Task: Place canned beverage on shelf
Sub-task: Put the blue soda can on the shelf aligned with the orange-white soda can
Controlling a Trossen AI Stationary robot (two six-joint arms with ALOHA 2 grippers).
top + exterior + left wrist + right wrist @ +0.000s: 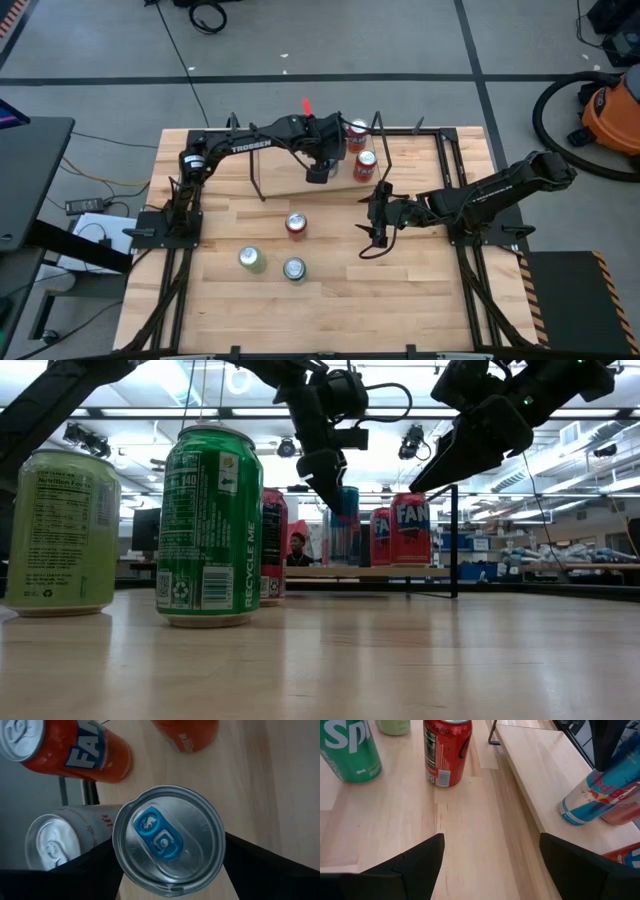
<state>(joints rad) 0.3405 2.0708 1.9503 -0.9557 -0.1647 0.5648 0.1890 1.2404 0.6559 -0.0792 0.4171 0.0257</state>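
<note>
From above, we see the left end effector [318, 172] over the shelf [285, 178], nearer it than the right end effector [379, 232], which waits wide and empty above the surface [420, 290]. At table level, the blue can [344, 525] stands upright on the shelf between its fingers. Past the left wrist, its lid sits directly below, fingers spread on each side; whether they touch it we cannot tell.
</note>
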